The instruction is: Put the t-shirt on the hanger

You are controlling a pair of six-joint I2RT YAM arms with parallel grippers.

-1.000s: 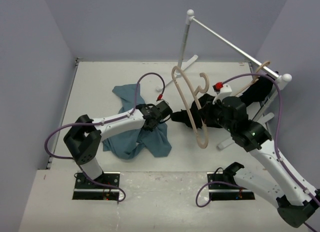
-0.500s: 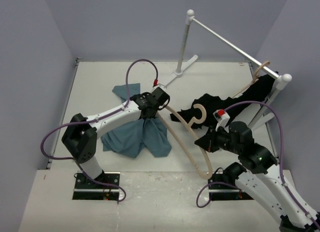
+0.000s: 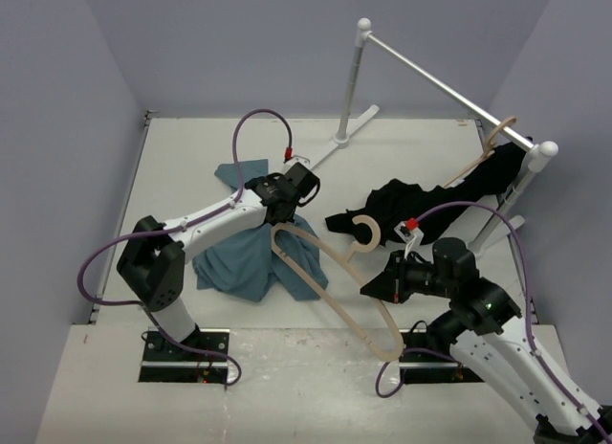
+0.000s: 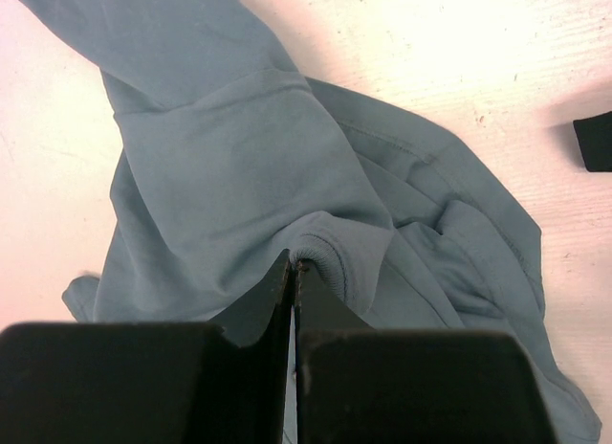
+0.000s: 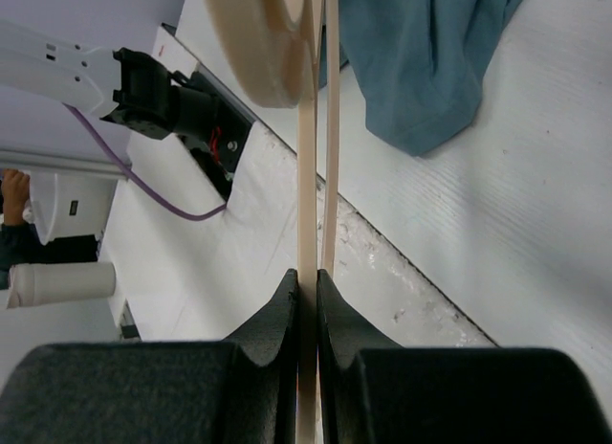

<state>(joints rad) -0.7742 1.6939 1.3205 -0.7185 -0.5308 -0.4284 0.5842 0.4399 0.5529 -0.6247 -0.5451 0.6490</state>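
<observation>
The blue t-shirt (image 3: 244, 262) lies crumpled on the table at the left. My left gripper (image 3: 280, 203) is shut on its ribbed collar (image 4: 330, 257) and lifts that fold; in the left wrist view the jaws (image 4: 294, 265) stand closed on the fabric. My right gripper (image 3: 380, 285) is shut on the pale wooden hanger (image 3: 387, 348), which slants from beside the shirt toward the near edge with its hook pointing away. In the right wrist view the hanger's thin bar (image 5: 308, 176) runs straight up from between the fingers (image 5: 308, 277), with the shirt (image 5: 421, 61) beyond.
A white clothes rack (image 3: 430, 80) stands at the back right. A second wooden hanger (image 3: 492, 138) hangs on it with a black garment (image 3: 411, 200) trailing onto the table. The arm bases sit at the near edge.
My right arm has pulled the hanger down and toward the near edge, tilting it flatter beside the shirt. My left gripper has drawn the collar slightly back and up.
</observation>
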